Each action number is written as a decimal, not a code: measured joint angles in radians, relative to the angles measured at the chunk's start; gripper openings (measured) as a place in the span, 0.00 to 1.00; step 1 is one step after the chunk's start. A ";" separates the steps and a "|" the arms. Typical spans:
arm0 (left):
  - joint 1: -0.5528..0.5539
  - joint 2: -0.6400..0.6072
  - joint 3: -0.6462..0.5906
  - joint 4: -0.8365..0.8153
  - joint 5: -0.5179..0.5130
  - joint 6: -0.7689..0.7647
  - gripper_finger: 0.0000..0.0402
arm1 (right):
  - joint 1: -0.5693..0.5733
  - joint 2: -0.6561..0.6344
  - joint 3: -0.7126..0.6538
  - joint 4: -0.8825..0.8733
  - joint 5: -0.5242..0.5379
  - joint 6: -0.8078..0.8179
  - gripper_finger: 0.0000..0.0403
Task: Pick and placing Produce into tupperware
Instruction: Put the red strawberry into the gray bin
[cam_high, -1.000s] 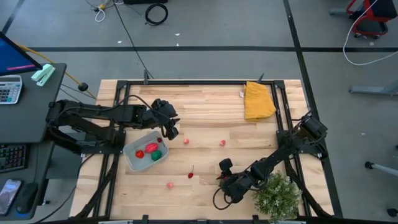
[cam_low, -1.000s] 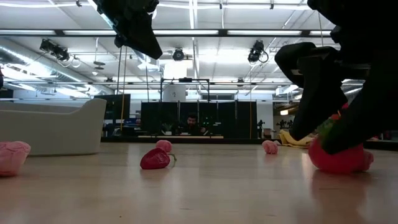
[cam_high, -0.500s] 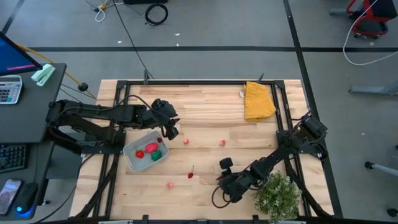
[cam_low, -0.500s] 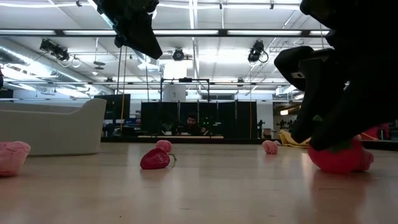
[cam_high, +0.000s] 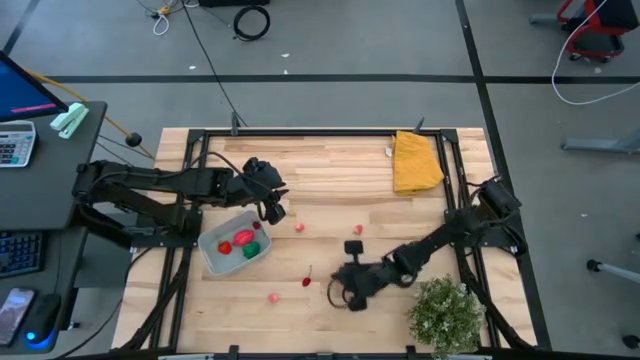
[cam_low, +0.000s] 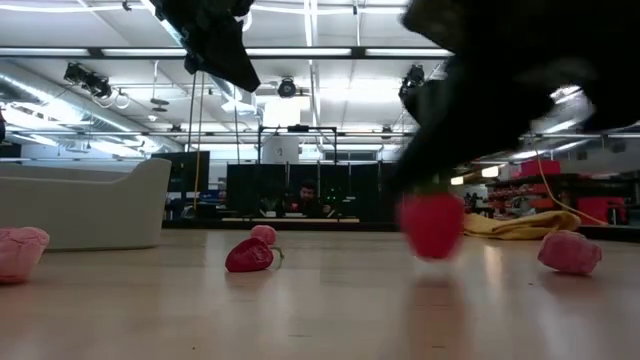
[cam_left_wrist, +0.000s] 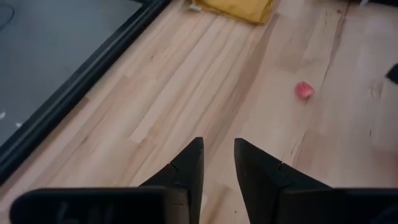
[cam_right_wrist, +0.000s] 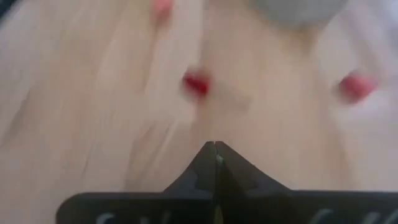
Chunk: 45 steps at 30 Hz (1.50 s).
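The right claw (cam_high: 338, 293), fingers pressed together around a red produce piece (cam_low: 432, 224), hangs above the table (cam_high: 330, 170) near the tupperware (cam_high: 212, 251), beside which the left claw (cam_high: 277, 208) hovers slightly parted, empty.

This is a big robot lab or workshop. A wooden table (cam_high: 330, 180) in a black frame stands on a grey floor with cables (cam_high: 251, 20) lying on it, and a desk (cam_high: 40, 165) with a calculator (cam_high: 15, 143) and keyboard (cam_high: 18, 250) sits beside it. Long ceiling lights (cam_low: 300, 52) shine above, and a person (cam_low: 308, 198) sits far back among dark screens.
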<state>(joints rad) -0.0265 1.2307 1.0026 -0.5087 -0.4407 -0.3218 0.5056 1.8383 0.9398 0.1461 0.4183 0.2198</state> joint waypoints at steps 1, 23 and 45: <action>0.000 -0.003 0.004 -0.002 0.000 0.013 0.23 | -0.022 0.000 0.000 0.051 -0.001 -0.011 0.01; 0.003 -0.037 0.414 -0.073 -0.076 0.214 0.16 | -0.278 0.281 0.471 0.475 -0.311 -0.083 0.00; -0.006 -0.035 0.414 -0.307 -0.082 0.071 0.09 | -0.434 0.624 0.998 0.049 -0.299 -0.095 0.01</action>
<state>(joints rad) -0.0330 1.1954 1.4170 -0.8156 -0.5232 -0.2504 0.0712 2.4625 1.9379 0.1956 0.1195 0.1243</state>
